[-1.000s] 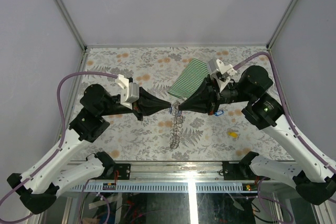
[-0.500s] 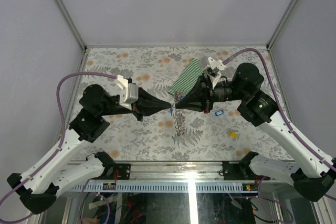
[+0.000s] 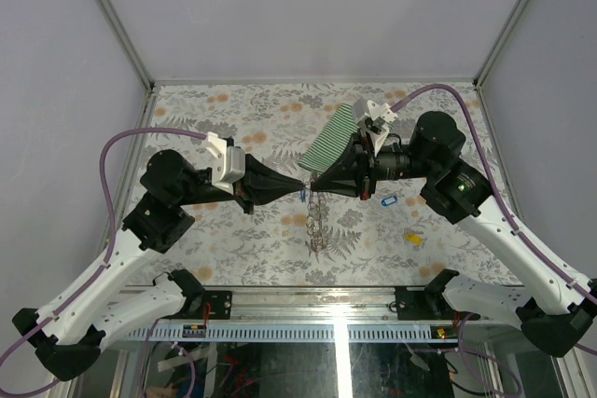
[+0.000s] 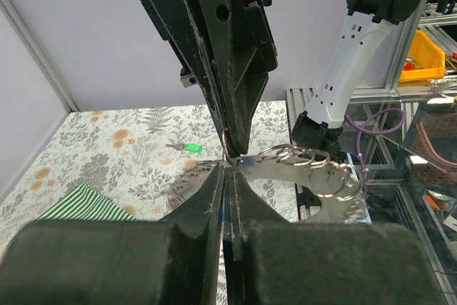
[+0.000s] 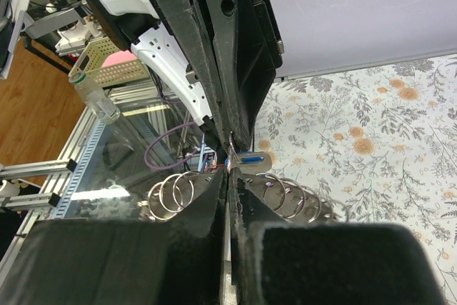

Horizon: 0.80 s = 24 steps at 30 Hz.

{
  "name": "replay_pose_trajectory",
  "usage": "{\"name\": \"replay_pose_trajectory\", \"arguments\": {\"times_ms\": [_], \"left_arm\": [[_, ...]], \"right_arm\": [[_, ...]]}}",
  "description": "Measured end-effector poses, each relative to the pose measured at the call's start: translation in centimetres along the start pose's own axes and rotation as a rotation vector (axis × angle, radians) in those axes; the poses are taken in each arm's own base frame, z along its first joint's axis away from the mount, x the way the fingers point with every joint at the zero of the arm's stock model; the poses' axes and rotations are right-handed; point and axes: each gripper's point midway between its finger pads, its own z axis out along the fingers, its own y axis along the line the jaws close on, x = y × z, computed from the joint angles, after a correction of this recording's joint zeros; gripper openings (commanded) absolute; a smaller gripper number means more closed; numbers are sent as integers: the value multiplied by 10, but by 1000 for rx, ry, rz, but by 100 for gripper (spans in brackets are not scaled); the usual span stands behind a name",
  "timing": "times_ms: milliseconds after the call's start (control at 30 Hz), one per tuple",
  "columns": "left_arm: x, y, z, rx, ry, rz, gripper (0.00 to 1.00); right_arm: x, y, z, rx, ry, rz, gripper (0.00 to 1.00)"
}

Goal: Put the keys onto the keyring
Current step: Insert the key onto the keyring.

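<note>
My left gripper (image 3: 304, 193) and right gripper (image 3: 313, 186) meet tip to tip above the middle of the table. The left gripper (image 4: 227, 176) is shut on a small blue key (image 5: 250, 161); a thin blue edge shows between its fingers. The right gripper (image 5: 230, 176) is shut on the keyring (image 3: 317, 221), a silvery strip with several wire loops that hangs below both tips. In the wrist views the keyring (image 4: 314, 169) spreads to either side of the jaws. Another blue key (image 3: 390, 199) and a yellow key (image 3: 411, 240) lie on the table to the right.
A green-and-white striped cloth (image 3: 336, 137) lies behind the right gripper. A small green tag (image 4: 191, 148) sits on the floral table surface. Grey walls with metal rails close off the back and both sides.
The right arm has shifted left and slightly back, taking the keyring with it. The left arm has barely moved.
</note>
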Motion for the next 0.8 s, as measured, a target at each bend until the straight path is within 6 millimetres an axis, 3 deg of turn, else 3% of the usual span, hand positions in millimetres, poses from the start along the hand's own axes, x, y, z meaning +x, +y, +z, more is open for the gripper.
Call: {"name": "replay_pose_trajectory", "arguments": {"times_ms": [800], "left_arm": [[-3,2,0,-5,-9,9,0]], "right_arm": [[-5,-4,-1,50,-47,48,0]]}}
